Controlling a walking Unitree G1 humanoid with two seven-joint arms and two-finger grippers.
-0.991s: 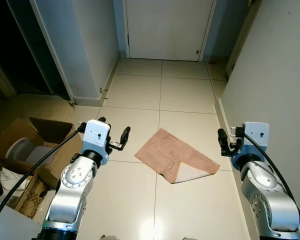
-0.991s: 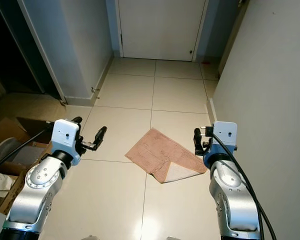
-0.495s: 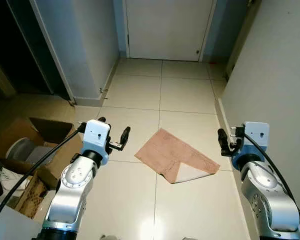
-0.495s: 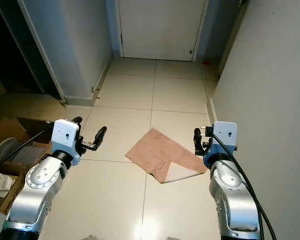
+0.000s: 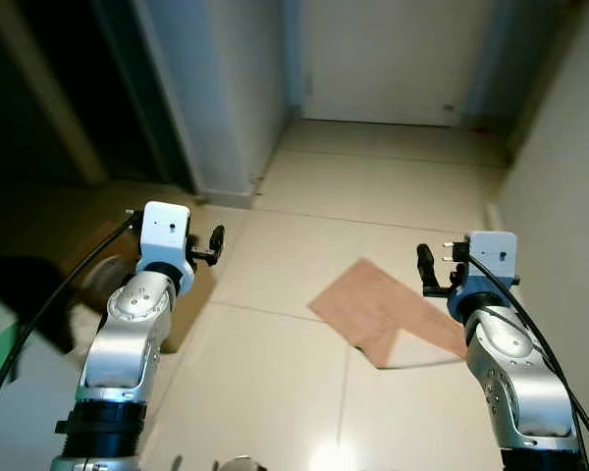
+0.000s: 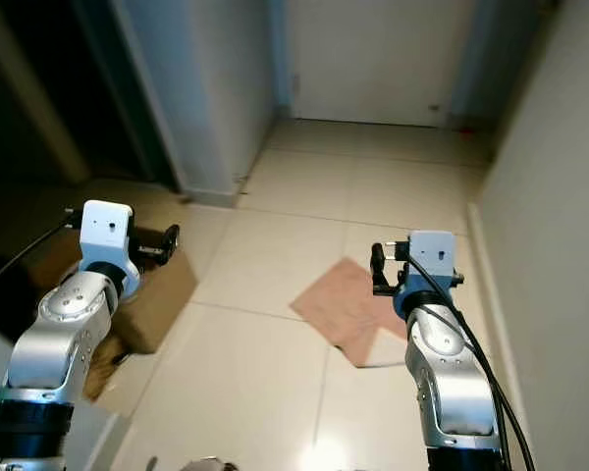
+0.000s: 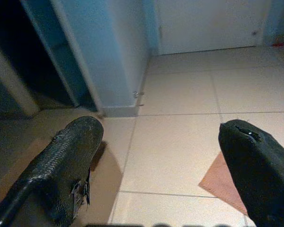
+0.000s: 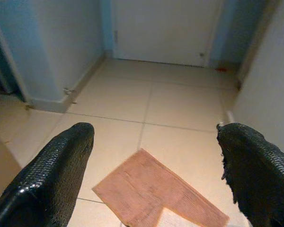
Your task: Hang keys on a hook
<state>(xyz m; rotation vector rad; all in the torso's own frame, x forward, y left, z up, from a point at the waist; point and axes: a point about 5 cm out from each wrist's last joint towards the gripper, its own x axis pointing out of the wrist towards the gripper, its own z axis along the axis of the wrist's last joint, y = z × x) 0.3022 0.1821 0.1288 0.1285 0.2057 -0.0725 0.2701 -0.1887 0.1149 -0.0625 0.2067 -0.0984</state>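
Camera swung left; left pincer (image 5: 214,245) and right pincer (image 5: 426,270), raised forward, spread empty.

A narrow hallway of glossy cream floor tiles (image 5: 275,353) runs toward a closed white door (image 5: 393,59) at twelve o'clock, with a pink mat (image 5: 388,309) lying one corner folded at two o'clock, a plain wall (image 5: 569,147) at three, and what may be a cardboard box (image 6: 152,294) beside a dark doorway (image 5: 39,88) at ten.

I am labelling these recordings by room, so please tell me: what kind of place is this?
Probably a home hallway or entry: a tiled floor runs to a closed white door, with a dark doorway on the robot's left and a pink mat lying askew.
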